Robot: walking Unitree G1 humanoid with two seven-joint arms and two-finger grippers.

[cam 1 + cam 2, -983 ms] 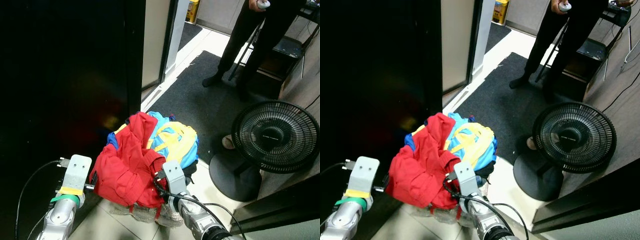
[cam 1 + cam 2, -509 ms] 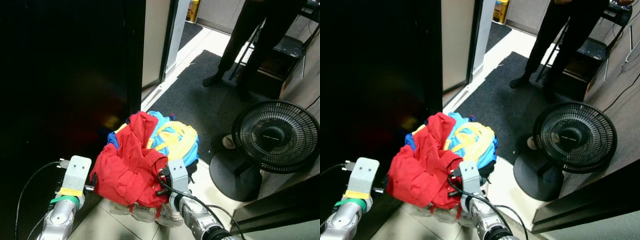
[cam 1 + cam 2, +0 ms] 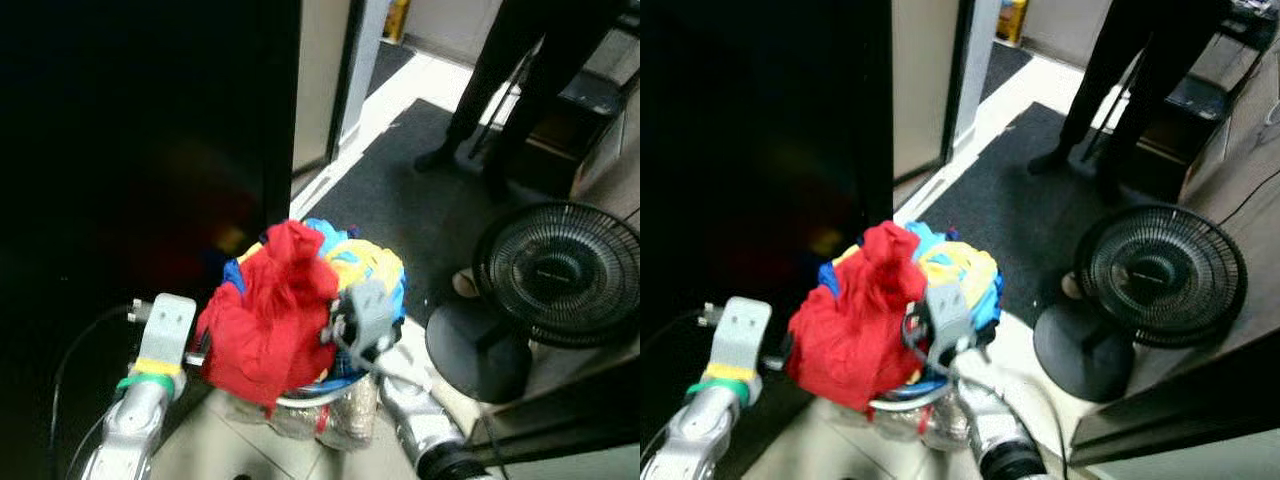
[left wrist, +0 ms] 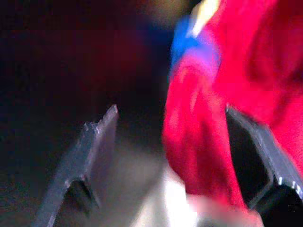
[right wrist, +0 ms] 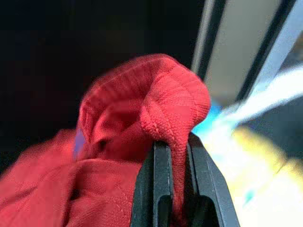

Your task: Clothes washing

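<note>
A pile of clothes fills a white-rimmed basket (image 3: pixel 318 418) on a plastic-wrapped package in front of me. A red garment (image 3: pixel 262 322) lies on top at the left, over blue and yellow clothes (image 3: pixel 372 272). My right gripper (image 5: pixel 172 156) is shut on a fold of the red garment, which stands up bunched above the pile. Its grey wrist (image 3: pixel 360 315) hangs over the right side of the pile. My left gripper (image 4: pixel 170 113) is open at the pile's left side, with the red cloth hanging between its fingers (image 4: pixel 100 138). Its wrist (image 3: pixel 166 326) is beside the basket.
A tall black panel (image 3: pixel 130 150) stands close on the left. A black floor fan (image 3: pixel 556 274) is on the right, next to a dark mat (image 3: pixel 400 185). A person's legs (image 3: pixel 505 80) stand on the mat at the back, near an open doorway.
My right gripper has risen and pulled the red garment up into a taller bunch. The whole picture has shifted a little and is blurred.
</note>
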